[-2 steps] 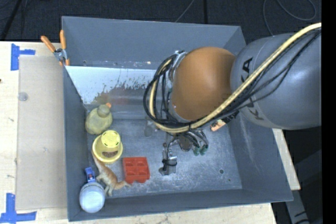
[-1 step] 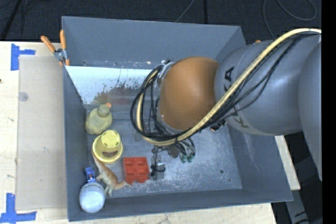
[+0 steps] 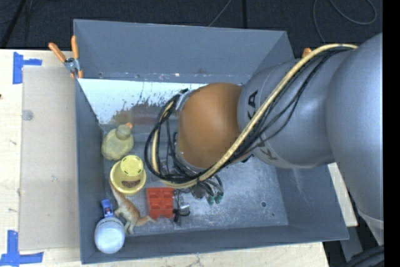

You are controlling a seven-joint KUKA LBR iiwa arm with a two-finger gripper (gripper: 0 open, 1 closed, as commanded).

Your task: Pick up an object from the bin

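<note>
Thing nearest pincer: red block on bin floor, near front wall, left of centre. Pincer tip is just beside its right edge.
Handling, judged: light, stiff, likely plastic, not fragile.
Take hold across two flat opposite sides.
Mind yellow cup close behind block and tan piece at its left.
Arm enters from right, wrist bent down, orange cover above block.
Pincer apart or together: you cannot tell.

Grey arm reached in from the right, orange-covered wrist pointed down, black and yellow cables looped alongside, gripper low beneath.
</note>
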